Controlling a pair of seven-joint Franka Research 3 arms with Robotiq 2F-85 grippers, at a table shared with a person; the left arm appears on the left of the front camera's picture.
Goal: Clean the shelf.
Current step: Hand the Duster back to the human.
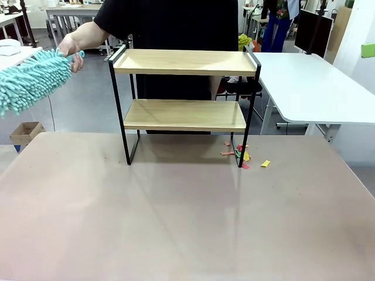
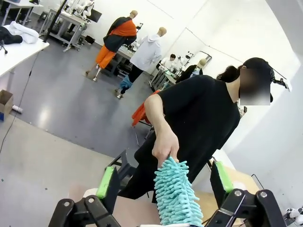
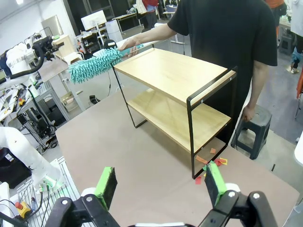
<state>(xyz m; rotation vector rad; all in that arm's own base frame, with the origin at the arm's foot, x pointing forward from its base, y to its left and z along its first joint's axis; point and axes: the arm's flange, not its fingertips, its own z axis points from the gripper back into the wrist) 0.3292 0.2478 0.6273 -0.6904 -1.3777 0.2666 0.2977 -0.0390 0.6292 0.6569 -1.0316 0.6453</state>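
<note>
Shelf: the small two-tier rack of light wooden boards in a thin black metal frame (image 1: 184, 96) is standing at the far middle of the brownish table (image 1: 176, 222), close to the person's side.
Front view: the person's hand (image 1: 70, 47) is holding a fluffy turquoise microfibre duster (image 1: 29, 79) out past the shelf's left end rail, apart from the boards.
Right wrist view: this one is showing the shelf (image 3: 175, 94) from its end, both boards bare, with small red, orange and yellow paper scraps (image 3: 210, 163) lying on the table by the near leg; a dark stool (image 3: 251, 130) is standing behind.
Left wrist view: the duster (image 2: 175, 196) is hanging between the green pads; whether it is touching them is hard to judge.
Open room: the near half of the table is lying bare, and the scraps (image 1: 243, 153) are sitting just beside the shelf's right foot.
Left gripper (image 2: 165, 182): jaws standing wide apart, clamping nothing.
Right gripper (image 3: 161, 182): jaws standing wide apart, holding nothing, hovering over the table.
</note>
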